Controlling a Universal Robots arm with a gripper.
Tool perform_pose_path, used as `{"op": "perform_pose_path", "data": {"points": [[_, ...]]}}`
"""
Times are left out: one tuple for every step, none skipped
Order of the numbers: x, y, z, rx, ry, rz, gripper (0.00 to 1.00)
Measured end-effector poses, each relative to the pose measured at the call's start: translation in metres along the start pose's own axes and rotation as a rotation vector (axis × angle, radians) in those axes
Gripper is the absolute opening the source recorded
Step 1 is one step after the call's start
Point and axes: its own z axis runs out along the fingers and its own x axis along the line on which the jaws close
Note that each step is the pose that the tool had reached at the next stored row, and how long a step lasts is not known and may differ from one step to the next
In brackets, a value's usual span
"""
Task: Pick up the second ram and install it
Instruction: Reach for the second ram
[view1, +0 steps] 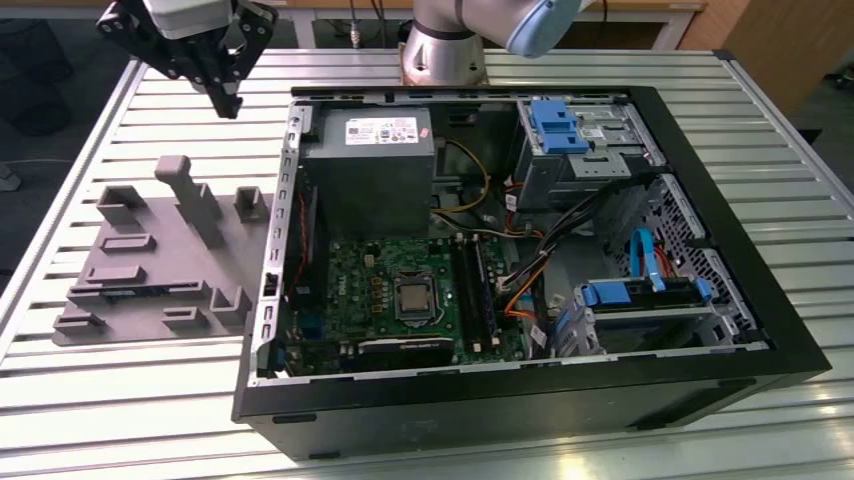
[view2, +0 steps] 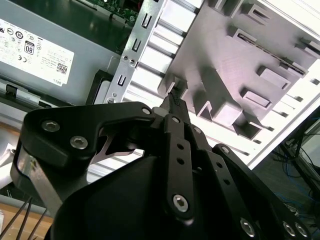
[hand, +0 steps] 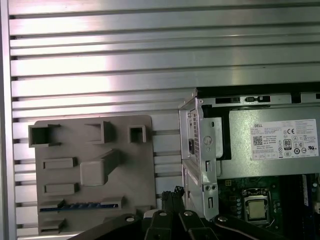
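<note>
The second ram is a thin blue stick lying in a slot near one edge of the grey holder fixture. In the exterior view it shows as a bluish strip on the fixture, which sits to the exterior view's left of the open computer case. My gripper hangs high above the table behind the fixture, well apart from the stick. Its black fingertips meet, with nothing between them; in the second wrist view the gripper points toward the fixture.
Inside the case lie the green motherboard with dark memory slots, a grey power supply, blue drive brackets and loose cables. The case's metal wall stands beside the fixture. The table is ribbed aluminium.
</note>
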Motion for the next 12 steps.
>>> {"op": "perform_pose_path", "data": {"points": [[0.0004, 0.0000, 0.0000, 0.0000, 0.0000, 0.000, 0.11], [0.0004, 0.0000, 0.0000, 0.0000, 0.0000, 0.000, 0.11], [0.0009, 0.0000, 0.0000, 0.0000, 0.0000, 0.000, 0.11], [0.0013, -0.0001, 0.0000, 0.0000, 0.0000, 0.000, 0.11], [0.0014, -0.0001, 0.0000, 0.0000, 0.0000, 0.000, 0.11], [0.0015, -0.0001, 0.0000, 0.0000, 0.0000, 0.000, 0.11], [0.0017, -0.0001, 0.0000, 0.0000, 0.0000, 0.000, 0.11], [0.0019, -0.0001, -0.0001, 0.0000, 0.0000, 0.000, 0.11], [0.0021, -0.0001, -0.0001, 0.0000, 0.0000, 0.000, 0.11], [0.0023, -0.0002, 0.0000, 0.0000, 0.0000, 0.000, 0.11], [0.0026, -0.0002, 0.0000, -0.0001, 0.0000, 0.000, 0.11], [0.0028, -0.0002, -0.0001, 0.0000, 0.0001, 0.000, 0.11]]}}
